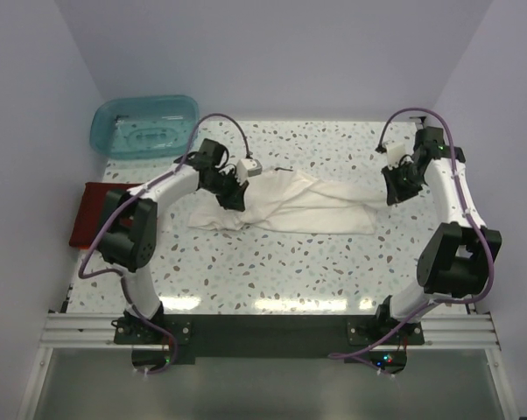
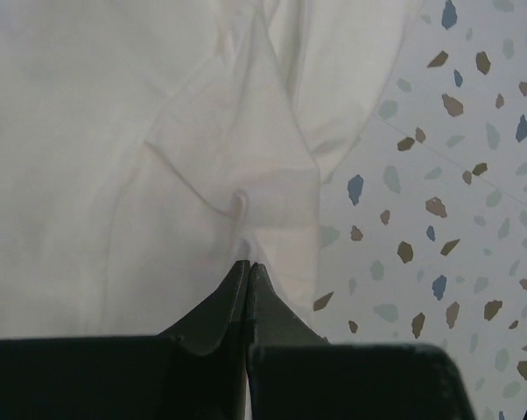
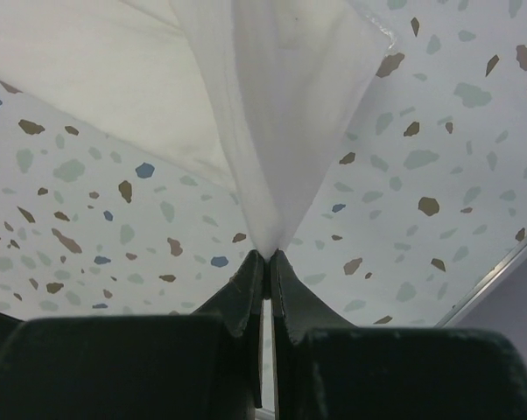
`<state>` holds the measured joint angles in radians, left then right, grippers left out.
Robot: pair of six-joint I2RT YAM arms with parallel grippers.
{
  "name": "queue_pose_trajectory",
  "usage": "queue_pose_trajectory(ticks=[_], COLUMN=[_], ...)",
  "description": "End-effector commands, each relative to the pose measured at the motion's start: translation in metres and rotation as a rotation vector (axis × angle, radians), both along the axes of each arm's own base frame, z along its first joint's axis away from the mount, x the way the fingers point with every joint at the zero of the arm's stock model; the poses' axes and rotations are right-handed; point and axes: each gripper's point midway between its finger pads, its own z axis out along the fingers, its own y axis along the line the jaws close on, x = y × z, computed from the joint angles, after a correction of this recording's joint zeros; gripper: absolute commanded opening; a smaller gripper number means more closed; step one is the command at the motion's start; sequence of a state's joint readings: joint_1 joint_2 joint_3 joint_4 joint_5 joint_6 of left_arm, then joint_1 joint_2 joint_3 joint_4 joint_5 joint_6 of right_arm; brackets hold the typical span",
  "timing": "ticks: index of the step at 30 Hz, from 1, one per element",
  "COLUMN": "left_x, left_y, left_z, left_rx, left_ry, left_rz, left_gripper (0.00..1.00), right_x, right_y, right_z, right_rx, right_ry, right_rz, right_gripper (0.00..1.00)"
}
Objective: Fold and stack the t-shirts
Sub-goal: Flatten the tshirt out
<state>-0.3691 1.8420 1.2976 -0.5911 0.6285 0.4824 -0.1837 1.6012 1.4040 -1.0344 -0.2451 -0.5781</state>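
Cream-white t-shirt (image 1: 316, 210) in both jaws

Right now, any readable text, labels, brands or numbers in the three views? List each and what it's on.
None can be read in any view.
cream-white t-shirt: plain, no print or tag showing.
dark red t-shirt: plain.
teal tub: moulded shapes in its floor, no lettering to make out.
left arm and right arm: any markings are too small to tell.
table: speckle pattern only.
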Motion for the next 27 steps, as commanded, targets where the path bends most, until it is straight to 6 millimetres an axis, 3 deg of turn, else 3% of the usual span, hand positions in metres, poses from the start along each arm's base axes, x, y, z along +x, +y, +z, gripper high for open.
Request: queue_pose_trajectory(ticks=[1,6,9,13,20,24,27], left_x=[0.05,0.079,0.081,0.068,0.045,0.043,0.041], left_y=[-0.005,0.014,0.016,0.018,0.021,0.024,0.024], left_z=[0.034,0.042,0.042,0.04,0.033,0.026,0.021], left_rx=[-0.084,-0.119,-0.128,-0.146,-0.204,-0.203,-0.2], left_ry=[-0.114,-0.107,-0.086,-0.033,0.098,0.134,0.154], left_rz=[0.085,0.162,0.162,0.136,0.114,0.131,0.14], left_gripper=[0.0,0.0,0.0,0.0,0.26,0.42,0.48], right_x=[0.002,-0.002,-0.001,0.0,0.0,0.0,0.002], right_y=[0.003,0.002,0.003,0.002,0.001,0.001,0.001], right_z=[0.008,0.007,0.005,0.006,0.005,0.004,0.005], right_rx=[0.003,-0.002,-0.002,-0.006,-0.012,-0.011,-0.011], right_ry=[-0.017,-0.014,-0.014,-0.015,-0.012,-0.006,-0.008], right_rz=[-0.011,-0.016,-0.016,-0.013,-0.005,0.001,0.004], right_gripper=[0.0,0.0,0.0,0.0,0.0,0.0,0.0])
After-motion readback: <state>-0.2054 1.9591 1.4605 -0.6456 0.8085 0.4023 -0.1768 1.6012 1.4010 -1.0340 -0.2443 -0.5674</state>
